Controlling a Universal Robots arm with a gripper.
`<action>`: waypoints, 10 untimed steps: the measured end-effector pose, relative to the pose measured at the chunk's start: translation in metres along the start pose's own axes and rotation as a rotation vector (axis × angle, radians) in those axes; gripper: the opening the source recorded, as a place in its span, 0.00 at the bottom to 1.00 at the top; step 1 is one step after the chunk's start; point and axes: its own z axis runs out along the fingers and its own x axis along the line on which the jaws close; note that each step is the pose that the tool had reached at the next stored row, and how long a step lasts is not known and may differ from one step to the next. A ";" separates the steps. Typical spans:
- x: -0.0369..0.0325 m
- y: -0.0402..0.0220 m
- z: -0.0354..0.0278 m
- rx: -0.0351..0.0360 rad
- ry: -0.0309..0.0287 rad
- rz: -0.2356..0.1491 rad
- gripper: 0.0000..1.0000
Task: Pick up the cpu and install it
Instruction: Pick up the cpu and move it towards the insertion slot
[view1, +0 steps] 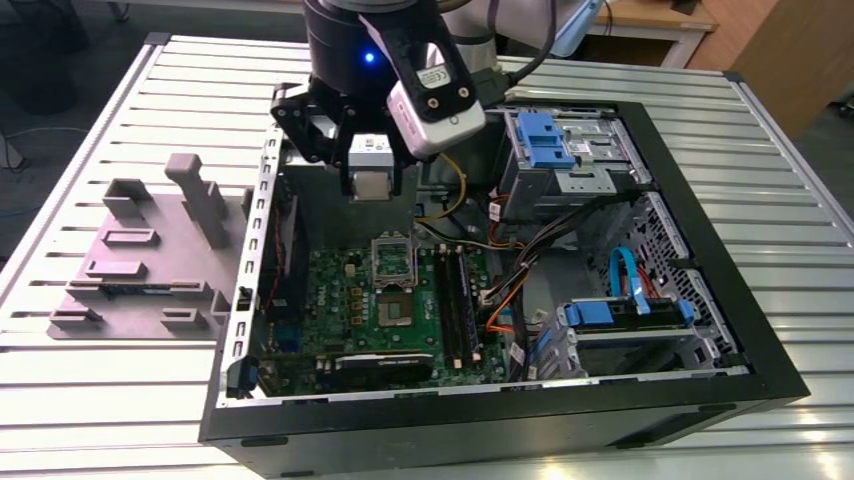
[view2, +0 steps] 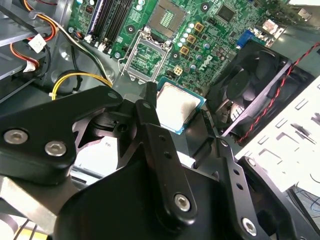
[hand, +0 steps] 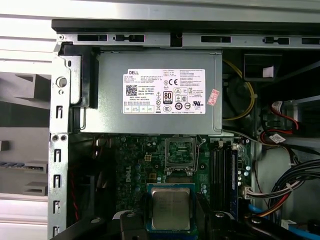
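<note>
Closest in the first wrist view, jaws clamp the cpu (hand: 171, 207) by its edges, held above the motherboard (hand: 135, 170). Pickup looks done. The socket (hand: 180, 151) beyond stands empty, so installation is not yet done.

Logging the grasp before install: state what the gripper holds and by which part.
The gripper holds the cpu, pinched by two opposite side edges, its shiny top uncovered.

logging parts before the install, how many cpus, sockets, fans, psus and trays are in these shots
cpu: 1, held in the hand
socket: 1
fan: 1
psu: 1
tray: 1
total: 5
</note>
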 end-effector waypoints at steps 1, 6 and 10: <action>0.0000 0.0000 0.0002 -0.0001 0.0000 0.000 0.47; 0.0000 -0.0001 0.0033 -0.0001 0.0000 0.000 0.47; 0.0000 -0.0001 0.0042 -0.0001 -0.0001 0.000 0.47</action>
